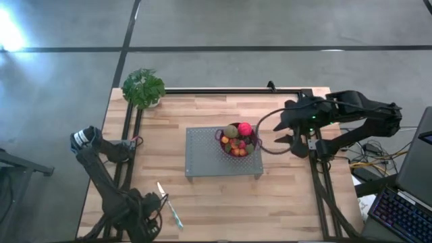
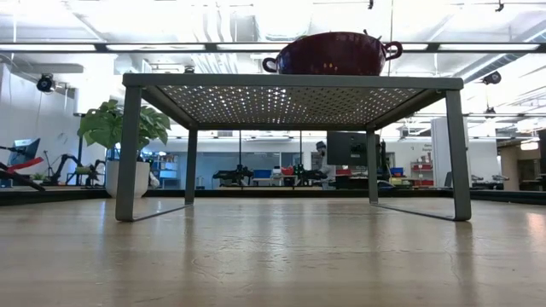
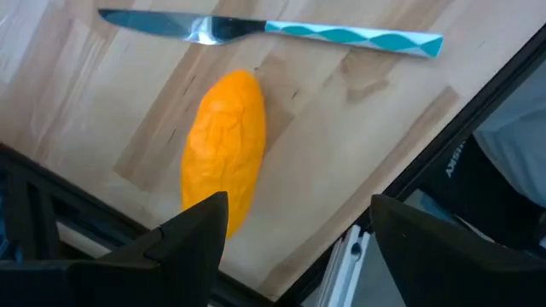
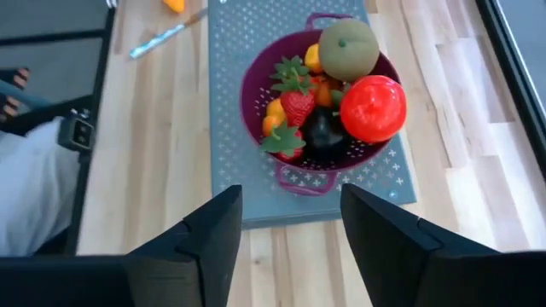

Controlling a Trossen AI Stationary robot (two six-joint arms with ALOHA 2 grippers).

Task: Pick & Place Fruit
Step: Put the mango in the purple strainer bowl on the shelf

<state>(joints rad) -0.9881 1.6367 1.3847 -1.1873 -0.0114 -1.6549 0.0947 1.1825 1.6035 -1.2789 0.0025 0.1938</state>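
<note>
At the near edge of the pale wooden worktop (image 1: 283, 202), the left tool (image 3: 290, 230) hangs with its two dark fingers spread, nothing between them. Just beyond its fingertips lies the elongated orange fruit (image 3: 226, 149), flat on the wood and free of any grip. Just past the fruit's far end lies the slim knife with a steel blade and a white-and-teal patterned handle (image 3: 273, 30), set crosswise to it; the two look almost touching (whether they do cannot be told).

Farther in, at the middle of the worktop, stands the grey perforated metal rack (image 1: 202, 152). On its right part sits the dark purple colander bowl (image 4: 256, 89), holding the rest of the fruit: the brown-green oval fruit (image 4: 348, 49), the pink-red ball (image 4: 373, 108) beside it, the dark round fruit (image 4: 324, 134), the small red strawberries (image 4: 296, 107) and some small orange pieces.

The right tool (image 4: 290, 230) hovers to the right of the bowl, apart from it, its fingers parted and empty.

At the far left corner stands the leafy green potted plant (image 1: 143, 88).
</note>
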